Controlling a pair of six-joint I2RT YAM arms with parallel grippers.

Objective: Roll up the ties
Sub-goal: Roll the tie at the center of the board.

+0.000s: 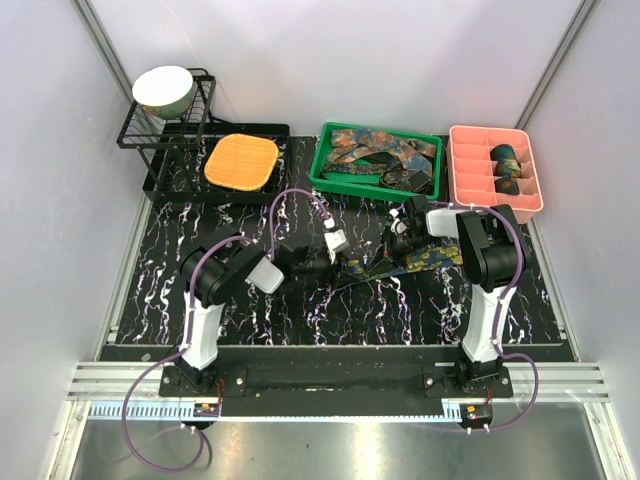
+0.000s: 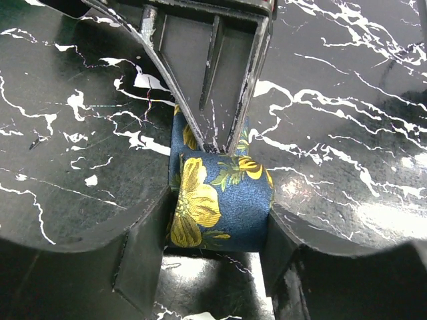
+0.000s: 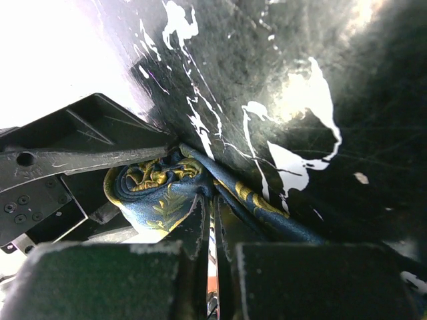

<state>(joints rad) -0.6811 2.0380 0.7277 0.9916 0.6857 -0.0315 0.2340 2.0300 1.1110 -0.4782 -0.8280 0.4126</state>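
Mid table [image 1: 300,320], nearest work: the left hand [image 2: 217,233] was closed about the started roll of the navy tie [image 2: 220,200], both fingers touching its ends, the roll lying on the table. Just beyond, the right hand [image 2: 223,143] was shut tight, tips pinching the flat strip where it left the roll. Judgement: step in hand was winding on the next turn. To do it well, the right hand shd keep the strip taut and in line w/ the roll. The left shd turn w/o squashing the coil and keep edges flush so it does not cone. Release one hand at a time, or the coil may spring open. Tie: soft navy fabric w/ large yellow flowers, green leaves and a slight sheen; the unrolled length ran off toward the right arm. Far edge: loose ties [image 1: 385,160] in a green tray [image 1: 318,165], finished coils [image 1: 507,157] in a pink tray [image 1: 456,165].
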